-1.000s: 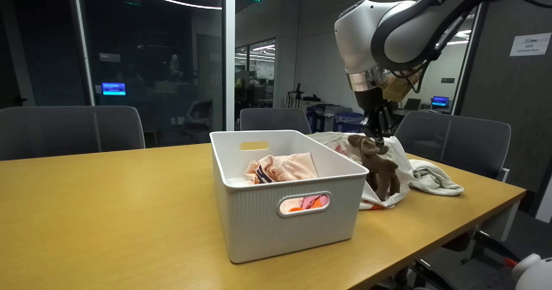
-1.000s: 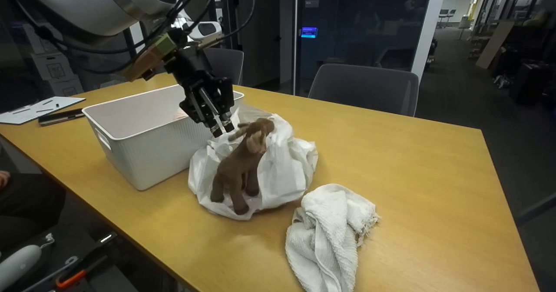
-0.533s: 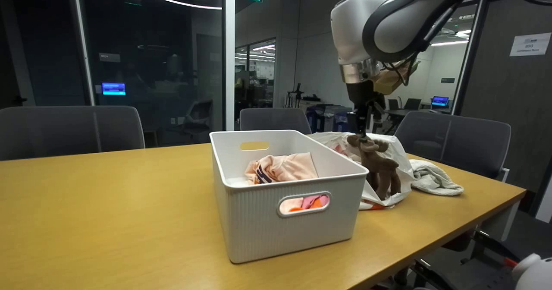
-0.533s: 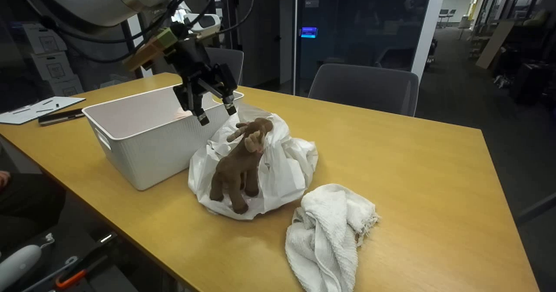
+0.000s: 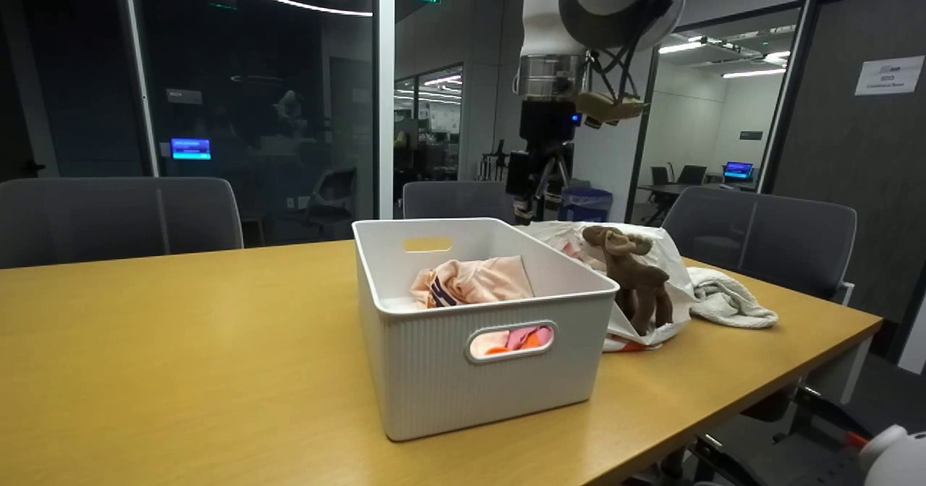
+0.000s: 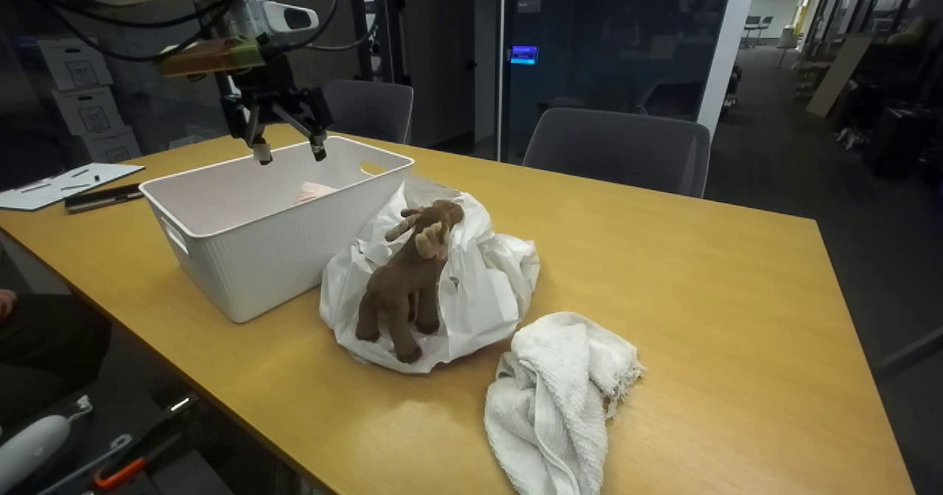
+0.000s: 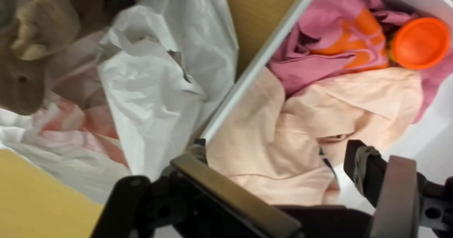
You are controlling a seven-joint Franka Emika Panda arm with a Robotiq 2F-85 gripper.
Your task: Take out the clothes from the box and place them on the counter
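Note:
The light grey box (image 5: 492,385) stands on the tan wooden counter (image 5: 202,356). Inside it lie a crumpled peach garment (image 7: 279,124) and, beyond that in the wrist view, a pink garment (image 7: 318,59) with an orange print. Peach cloth (image 6: 313,191) also shows over the rim in an exterior view. A white towel-like cloth (image 6: 560,399) rests on the counter, apart from the box. My gripper (image 6: 290,151) hangs above the box, its jaws wide apart. Nothing sits between the fingers; the peach garment is below them, not touched.
Beside the box, a brown plush moose (image 6: 409,281) stands upright against a crumpled white plastic bag (image 6: 479,289), with red and pink material in the bag. An orange round lid (image 7: 421,43) lies in the box. Papers (image 6: 66,184) and chairs (image 6: 615,149) stand around.
My gripper has opened, left the space by the plush moose's head and swung over the box, turning more upright. The moose stays standing by the bag; box and clothes have not moved.

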